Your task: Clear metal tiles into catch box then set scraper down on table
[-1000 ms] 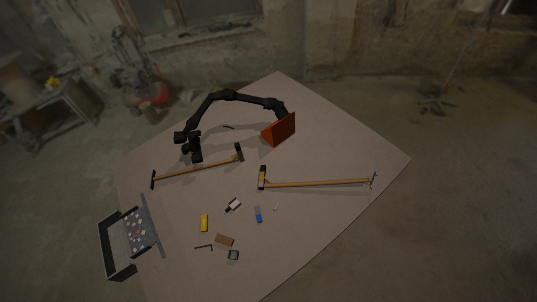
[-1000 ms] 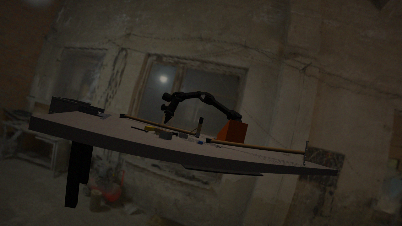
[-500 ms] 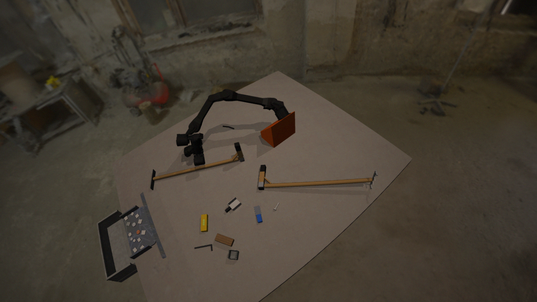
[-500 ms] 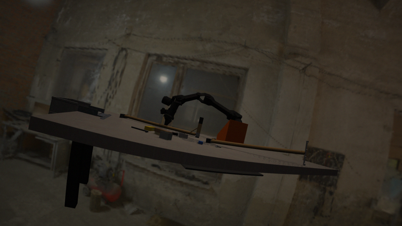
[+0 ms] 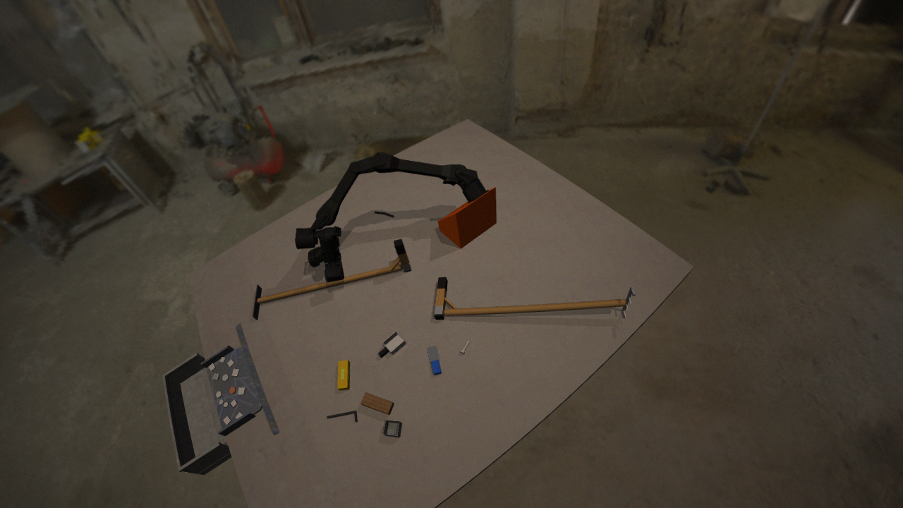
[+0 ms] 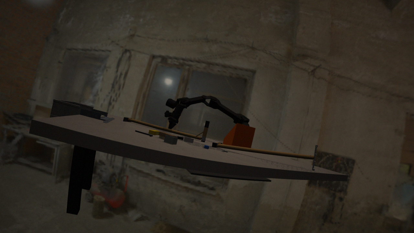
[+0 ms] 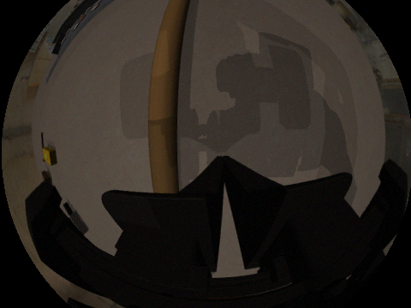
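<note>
Near the middle of the shaft of the long scraper point(image 5: 296, 291) point(image 6: 150, 125) point(image 7: 163, 98), with the pincer point(image 5: 334, 275) point(image 6: 171, 127) point(image 7: 222, 161) pointing down, shut tip to tip and gripping nothing. In the wrist view, just to one side of the shaft; contact with it impossible to tell.

Lying lengthwise on the table point(image 5: 536, 391) point(image 6: 115, 138) point(image 7: 86, 107), between the orange base block point(image 5: 476, 217) point(image 6: 243, 136) and the bench plate point(image 5: 250, 380), with bare tabletop on either side of the shaft. Reaching past the table's edge at the plate's far end: the catch box point(image 5: 173, 410) point(image 6: 66, 108). Well apart from the scraper, but close to another edge: the tines of the rake point(image 5: 536, 308) point(image 6: 266, 151).

On the yellow block point(image 5: 343, 375) point(image 6: 154, 132) point(image 7: 49, 156), a paler patch like a label, too small to read.

For the scraper: a straight, round shaft in warm tan wood, a flat black blade at one end, a braced crosspiece in wood and black at the other. Scattered loose over the blue-grey, streaked plate: the metal tiles point(image 5: 240, 391), small and pale, some square and some round, around one orange disc point(image 5: 232, 390).
</note>
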`<move>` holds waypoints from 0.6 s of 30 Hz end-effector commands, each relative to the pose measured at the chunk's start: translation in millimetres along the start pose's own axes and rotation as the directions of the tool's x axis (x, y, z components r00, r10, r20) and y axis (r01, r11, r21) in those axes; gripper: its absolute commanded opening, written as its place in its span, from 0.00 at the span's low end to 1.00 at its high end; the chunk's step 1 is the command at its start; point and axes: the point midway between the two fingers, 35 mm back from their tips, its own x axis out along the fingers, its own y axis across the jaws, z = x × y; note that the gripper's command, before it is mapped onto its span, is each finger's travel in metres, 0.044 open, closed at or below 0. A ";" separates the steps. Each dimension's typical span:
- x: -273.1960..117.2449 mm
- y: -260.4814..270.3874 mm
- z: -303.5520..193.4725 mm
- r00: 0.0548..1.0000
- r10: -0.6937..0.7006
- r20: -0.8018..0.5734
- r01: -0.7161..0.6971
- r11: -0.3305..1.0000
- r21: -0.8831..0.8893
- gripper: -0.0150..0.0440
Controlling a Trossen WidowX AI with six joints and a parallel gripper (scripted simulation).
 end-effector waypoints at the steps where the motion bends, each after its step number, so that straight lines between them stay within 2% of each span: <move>1: 3.7 5.5 -1.8 1.000 -0.004 -0.009 0.004 1.000 0.000 0.25; 18: 4.4 22.0 1.0 1.000 -0.002 -0.010 0.002 1.000 0.000 0.25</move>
